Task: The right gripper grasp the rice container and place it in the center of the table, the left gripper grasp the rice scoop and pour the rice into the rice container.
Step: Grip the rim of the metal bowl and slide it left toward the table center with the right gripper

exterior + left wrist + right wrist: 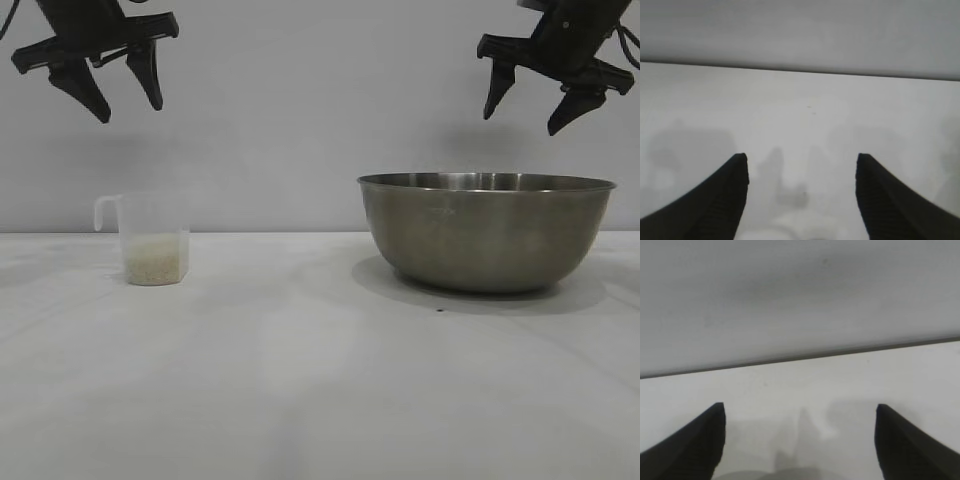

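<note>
The rice container (487, 230), a big steel bowl, stands on the white table (300, 380) at the right. At the left stands the rice scoop (153, 240), a small translucent cup with its handle to the left and rice (155, 258) in its lower part. My left gripper (130, 108) hangs open high above the scoop, holding nothing. High over the bowl my right gripper (523, 124) is also open and empty. In the left wrist view the gripper (802, 160) shows only table between its fingers; the scoop's rim (790, 225) is faint below. The right wrist view has its gripper (800, 410) above the bowl's rim (765, 475).
A plain grey wall (300, 100) runs behind the table. A small dark speck (440, 309) lies on the table in front of the bowl. Open tabletop lies between the scoop and the bowl and toward the front.
</note>
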Available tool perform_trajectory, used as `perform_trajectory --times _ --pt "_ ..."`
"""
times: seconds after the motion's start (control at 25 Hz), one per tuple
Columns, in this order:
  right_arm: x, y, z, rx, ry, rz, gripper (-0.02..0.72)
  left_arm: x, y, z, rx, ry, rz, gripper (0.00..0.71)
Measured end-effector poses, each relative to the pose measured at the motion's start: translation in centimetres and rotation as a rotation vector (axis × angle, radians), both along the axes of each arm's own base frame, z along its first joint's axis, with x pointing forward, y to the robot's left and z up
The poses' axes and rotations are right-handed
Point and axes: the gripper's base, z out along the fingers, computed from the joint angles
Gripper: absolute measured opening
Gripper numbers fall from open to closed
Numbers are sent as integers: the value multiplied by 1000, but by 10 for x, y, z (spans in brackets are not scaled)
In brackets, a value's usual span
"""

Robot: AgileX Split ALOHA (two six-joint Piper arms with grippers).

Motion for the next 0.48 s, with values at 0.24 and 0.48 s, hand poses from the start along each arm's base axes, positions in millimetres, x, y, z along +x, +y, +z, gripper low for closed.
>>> perform_trajectory --times 0.24,0.48 --pt "0 0 0 0 0 0 524 0 0 0 0 0 0 418" --pt "2 1 -3 19 -5 -8 524 0 0 0 0 0 0 418"
